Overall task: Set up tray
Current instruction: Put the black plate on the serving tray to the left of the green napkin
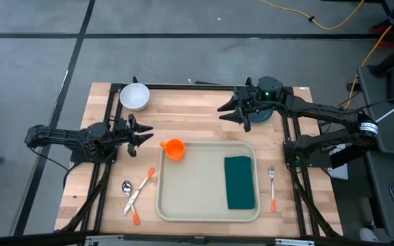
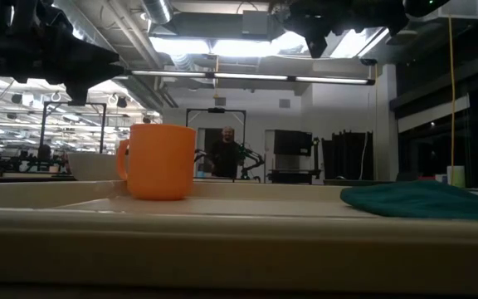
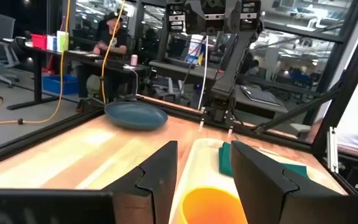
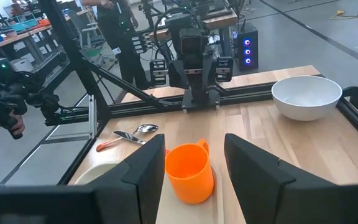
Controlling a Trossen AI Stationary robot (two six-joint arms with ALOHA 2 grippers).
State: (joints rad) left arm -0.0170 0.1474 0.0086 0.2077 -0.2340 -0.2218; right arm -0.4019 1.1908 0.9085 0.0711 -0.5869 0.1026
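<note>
The beige tray (image 1: pixel 197 198) lies in the middle of the table. An orange cup (image 1: pixel 174 149) stands upright in its far left corner, and a folded teal cloth (image 1: pixel 239 182) lies flat on its right side. My left gripper (image 1: pixel 149 134) hovers open just left of the cup, which shows low between its fingers in the left wrist view (image 3: pixel 210 208). My right gripper (image 1: pixel 222 113) is open above the table beyond the tray, just left of the dark teal plate (image 1: pixel 265 115). It points toward the cup (image 4: pixel 188 171).
A white bowl (image 1: pixel 135 96) sits at the far left of the table. A spoon and an orange-handled knife (image 1: pixel 134 195) lie left of the tray, and a fork (image 1: pixel 273 188) lies right of it. Black frame rails run along both table sides. A person stands in the room behind.
</note>
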